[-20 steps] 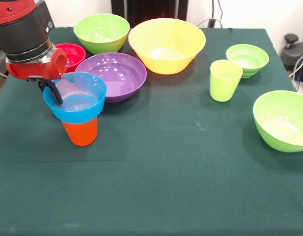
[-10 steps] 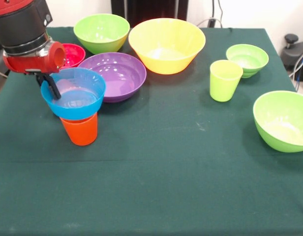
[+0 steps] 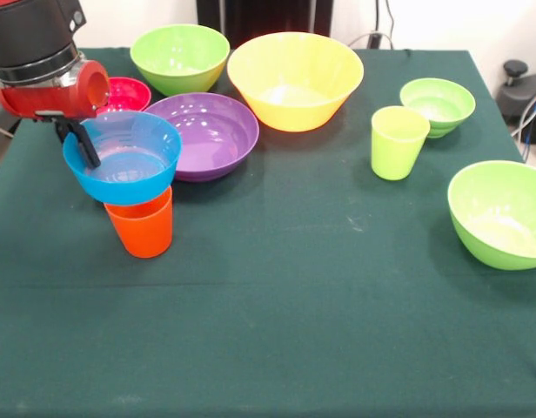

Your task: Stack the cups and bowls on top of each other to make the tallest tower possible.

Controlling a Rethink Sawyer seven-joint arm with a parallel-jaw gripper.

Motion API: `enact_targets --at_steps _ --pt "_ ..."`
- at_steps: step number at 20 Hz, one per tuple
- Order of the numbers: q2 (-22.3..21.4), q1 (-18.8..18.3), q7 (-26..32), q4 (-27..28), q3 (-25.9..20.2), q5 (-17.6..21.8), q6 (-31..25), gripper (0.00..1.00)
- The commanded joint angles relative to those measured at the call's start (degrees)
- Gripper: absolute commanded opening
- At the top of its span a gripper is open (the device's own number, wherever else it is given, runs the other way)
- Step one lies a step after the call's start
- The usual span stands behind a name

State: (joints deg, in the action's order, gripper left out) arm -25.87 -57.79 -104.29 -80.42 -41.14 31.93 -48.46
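Observation:
My gripper (image 3: 82, 150) is shut on the left rim of the blue bowl (image 3: 129, 165), with one finger (image 3: 83, 146) showing inside the bowl. The bowl hangs slightly tilted just over the mouth of the orange cup (image 3: 143, 228), which stands upright on the green cloth; I cannot tell whether they touch. Behind them lie the purple bowl (image 3: 207, 131), the small magenta bowl (image 3: 130, 92), a lime green bowl (image 3: 179, 57) and the large yellow bowl (image 3: 294, 83). At the right stand a lime green cup (image 3: 397, 142), a small lime green bowl (image 3: 438, 105) and a wider one (image 3: 501, 214).
The table (image 3: 277, 331) is covered with dark green cloth, and its left edge runs close beside my arm. A black device (image 3: 522, 89) stands off the table at the far right.
My gripper has risen and shifted a little left with the blue bowl, lifting it from its seat in the orange cup. The cup and the other bowls have stayed put.

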Motion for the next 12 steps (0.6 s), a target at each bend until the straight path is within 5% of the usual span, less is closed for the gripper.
enact_targets --at_steps 1,12 --pt "0.81 1.84 11.50 -2.18 0.01 1.03 -3.40 0.00" --pt "2.56 2.40 11.07 -1.86 0.32 1.64 -1.74 0.00"
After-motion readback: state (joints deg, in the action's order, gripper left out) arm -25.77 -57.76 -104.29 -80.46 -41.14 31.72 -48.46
